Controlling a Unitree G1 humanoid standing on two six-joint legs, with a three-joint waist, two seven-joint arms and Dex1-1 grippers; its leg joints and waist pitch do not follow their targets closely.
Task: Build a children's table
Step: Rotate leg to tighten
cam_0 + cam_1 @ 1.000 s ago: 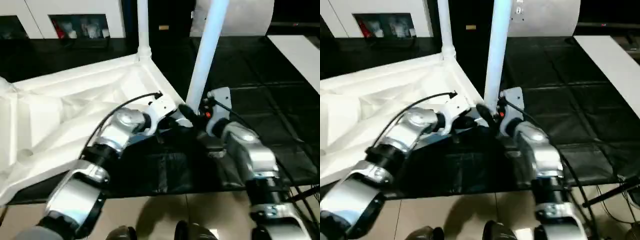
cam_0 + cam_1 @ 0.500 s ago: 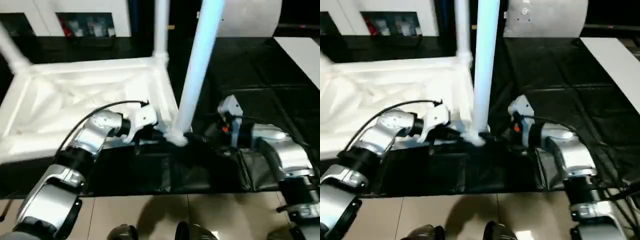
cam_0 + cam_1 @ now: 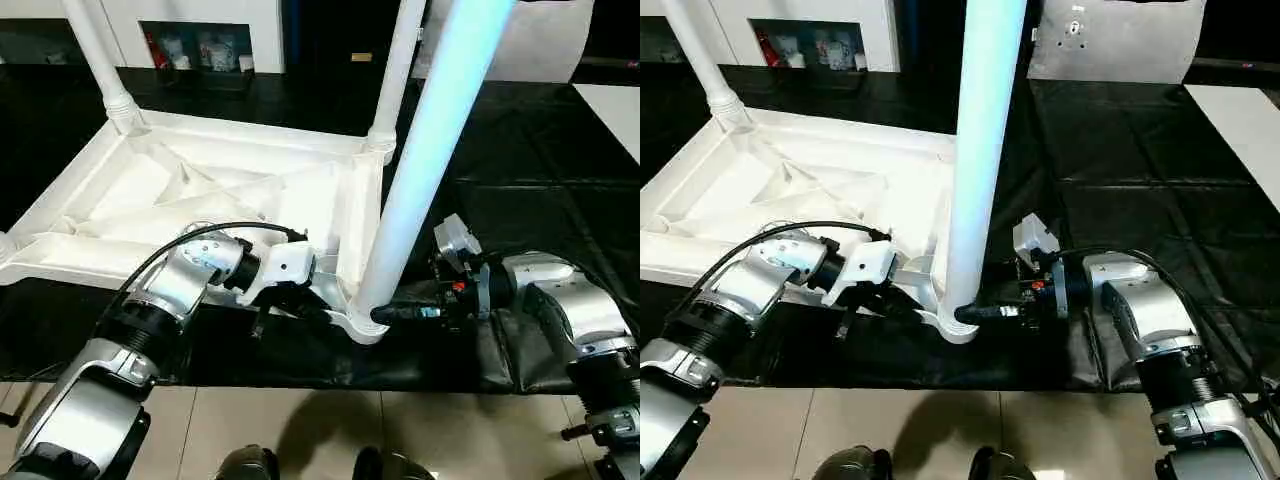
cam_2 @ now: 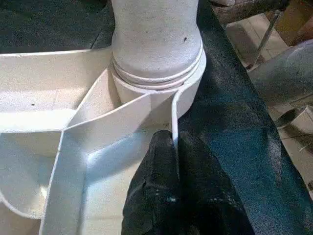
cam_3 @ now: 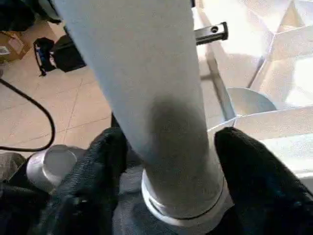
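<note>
Our children's table (image 3: pixel 215 205) lies upside down on the black mat (image 3: pixel 530 190) on the work table, ribbed side up, just in front of us. We see three legs standing up from its corner sockets: one at the far left (image 3: pixel 98 55), one at the far right (image 3: pixel 395 70), and the big near leg (image 3: pixel 430 170) at the near right corner.

Our left gripper (image 4: pixel 168 193) has its fingers clenched tight on the thin wall of the top, right beside the near socket (image 4: pixel 161 83). Our right gripper (image 5: pixel 166 161) has one finger (image 5: pixel 105 161) on each side of the near leg, low down. We cannot tell if they squeeze it or only sit beside it.

What could go wrong? In the left wrist view we see rings at the foot of the leg, so it may not be all the way in. If we push it sideways, the leg could tip or jam. If our left fingers slip off the thin wall, the top could slide on the mat.

The near leg points up and leans a bit to the right. The top lies flat, its long side running left to right.
</note>
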